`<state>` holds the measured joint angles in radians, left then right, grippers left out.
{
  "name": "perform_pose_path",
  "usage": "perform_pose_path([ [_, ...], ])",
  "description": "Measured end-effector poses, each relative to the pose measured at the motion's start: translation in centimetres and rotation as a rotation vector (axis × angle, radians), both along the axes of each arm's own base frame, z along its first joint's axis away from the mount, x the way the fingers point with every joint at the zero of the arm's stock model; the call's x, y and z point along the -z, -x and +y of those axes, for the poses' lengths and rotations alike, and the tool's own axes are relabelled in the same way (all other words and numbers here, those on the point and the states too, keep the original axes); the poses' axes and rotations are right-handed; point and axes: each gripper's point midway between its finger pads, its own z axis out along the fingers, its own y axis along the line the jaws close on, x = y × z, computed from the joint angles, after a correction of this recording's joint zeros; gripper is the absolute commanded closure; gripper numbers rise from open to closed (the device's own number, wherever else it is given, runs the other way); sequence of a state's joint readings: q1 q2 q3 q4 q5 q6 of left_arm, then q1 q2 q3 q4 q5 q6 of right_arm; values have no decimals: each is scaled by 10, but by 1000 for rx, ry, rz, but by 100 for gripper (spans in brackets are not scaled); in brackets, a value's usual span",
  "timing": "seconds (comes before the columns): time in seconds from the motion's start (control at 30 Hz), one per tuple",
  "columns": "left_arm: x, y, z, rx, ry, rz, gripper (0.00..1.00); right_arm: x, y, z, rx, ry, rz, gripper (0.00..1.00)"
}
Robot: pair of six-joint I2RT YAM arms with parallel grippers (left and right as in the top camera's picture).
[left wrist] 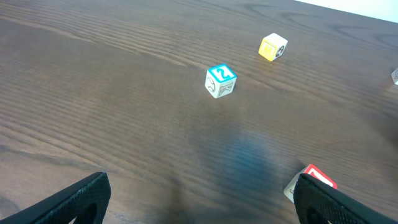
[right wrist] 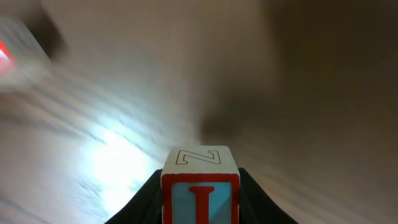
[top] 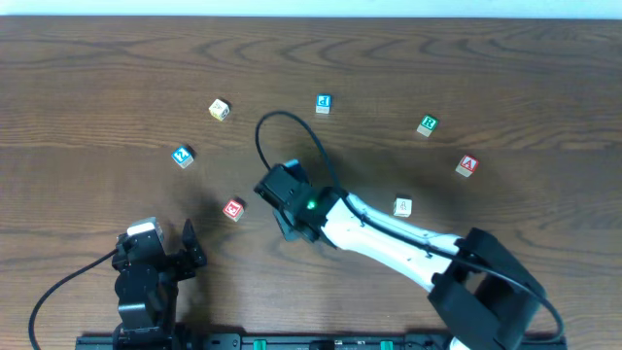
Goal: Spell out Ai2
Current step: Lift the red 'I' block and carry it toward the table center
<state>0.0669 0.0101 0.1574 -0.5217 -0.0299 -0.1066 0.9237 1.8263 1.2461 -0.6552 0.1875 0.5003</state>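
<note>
The wooden counter (top: 87, 68) carries loose letter blocks, well apart from each other. The right arm (top: 389, 233) reaches from the near right corner to just left of the middle. The left arm (top: 144, 282) sits at the near left.

The right fingers (top: 280, 199) are clamped on the I block (right wrist: 200, 190), one on each side. Its red I faces the wrist camera. That view is blurred, so I cannot tell whether the block touches the wood. The left fingers (top: 188, 249) are spread wide with nothing between them.

The red A block (top: 467, 165) lies at the right. The 2 block (top: 183, 156) lies at the left, beyond a red block (top: 233, 208) just left of the right fingers.

The step in hand looks like placing the middle letter. To do it well:
- Choose bare wood with room on both sides for the A and the 2.
- Turn the I to face the way the word will read.
- Lower until the base sits flat, then open and lift straight up so the block does not twist
</note>
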Motion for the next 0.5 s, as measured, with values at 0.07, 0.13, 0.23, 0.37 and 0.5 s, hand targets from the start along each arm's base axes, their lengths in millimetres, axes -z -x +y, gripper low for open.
perform_pose_path([
  [0.07, 0, 0, 0, 0, 0, 0, 5, -18, -15, 3, 46, -23, -30, 86],
  [0.13, 0, 0, 0, 0, 0, 0, 5, -40, -36, 1, 132, -60, -65, 87],
  [0.23, 0, 0, 0, 0, 0, 0, 5, -61, -65, -10, 251, -112, -102, 91],
  [0.37, 0, 0, 0, 0, 0, 0, 4, -78, -100, -36, 395, -158, -137, 96],
  [0.5, 0, 0, 0, 0, 0, 0, 5, -78, -119, -54, 472, -126, -112, 98],
])
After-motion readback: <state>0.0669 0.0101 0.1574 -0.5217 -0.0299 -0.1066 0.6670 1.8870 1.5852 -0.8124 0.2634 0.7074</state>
